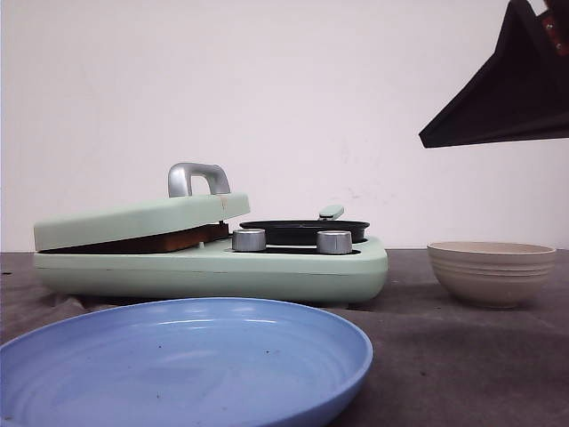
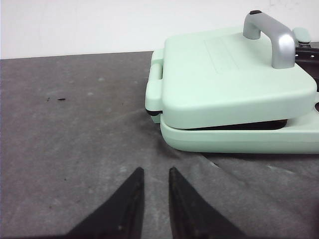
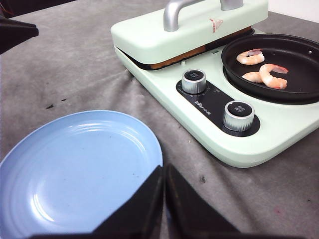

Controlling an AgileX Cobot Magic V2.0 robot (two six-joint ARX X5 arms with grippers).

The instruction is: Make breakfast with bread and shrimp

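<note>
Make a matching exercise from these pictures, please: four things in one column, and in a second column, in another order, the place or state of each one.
Things:
1. shrimp
2. bread
3. blue plate
4. beige bowl

Places or states:
A. pressed under the green lid of the breakfast maker, only the brown edge showing
B. on the cloth in front of the breakfast maker, with no food on it
C. lying in the round black pan
D. standing on the cloth to the right of the breakfast maker in the front view

Right pairs: 1-C, 2-A, 3-B, 4-D
</note>
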